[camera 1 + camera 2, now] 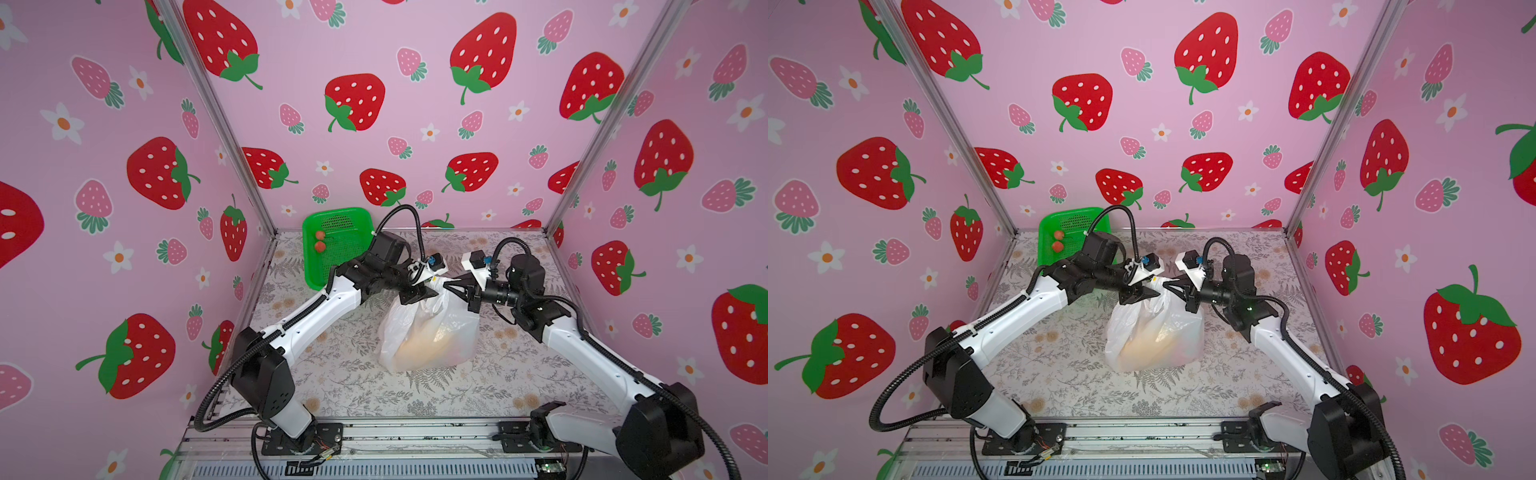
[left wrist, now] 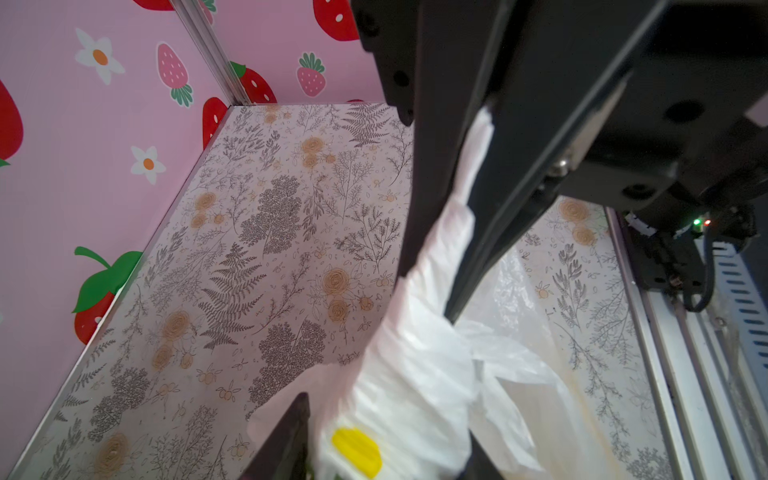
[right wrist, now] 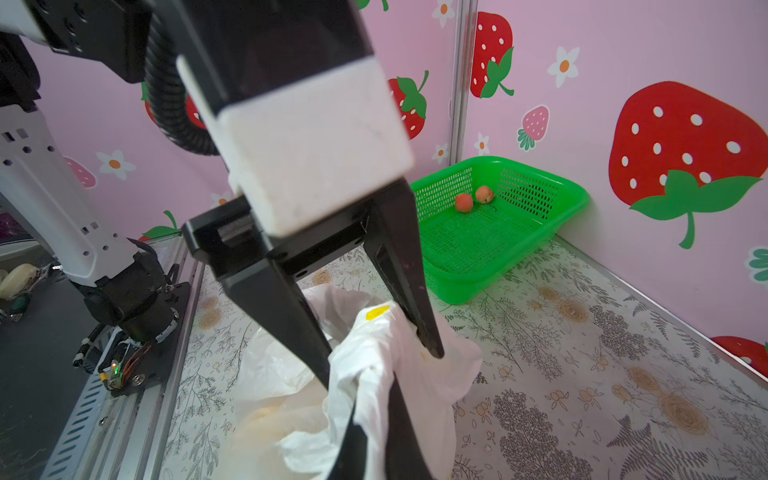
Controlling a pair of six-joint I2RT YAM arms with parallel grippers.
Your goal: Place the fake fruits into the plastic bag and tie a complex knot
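**Top views.** Thin white translucent plastic bag [image 1: 428, 332]: stands upright in the middle of the floral-printed desk [image 1: 332, 386], between the two arms. A yellowish-orange mass shows through its wall, most likely fake fruits already loaded, though which kinds cannot be told. The bag's handles are drawn up into a twisted white bunch [image 1: 434, 286] at its top. Left claw [image 1: 430, 292] and right claw [image 1: 449, 286]: both meet at that bunch, tips close together. Green perforated plastic basket [image 1: 332, 257]: sits in the far left corner, well apart from the bag, and holds two small red round fruits [image 1: 320, 246].

**Left wrist view.** Right claw [image 2: 428, 291]: jaws closed on a thin strip of the white handle. Left claw [image 2: 386, 424]: its fingers flank crumpled white plastic that carries a yellow printed patch.

**Right wrist view.** Left claw [image 3: 380, 361]: jaws stand apart and straddle the bunch, with one tip touching the plastic. They do not pinch it yet. Right claw [image 3: 376, 395]: clamped on the handle.

**Status.** Loading looks mostly done, apart from the two red fruits in the basket. The tying step is in hand: the handles are gathered and twisted, but no finished knot can be made out.
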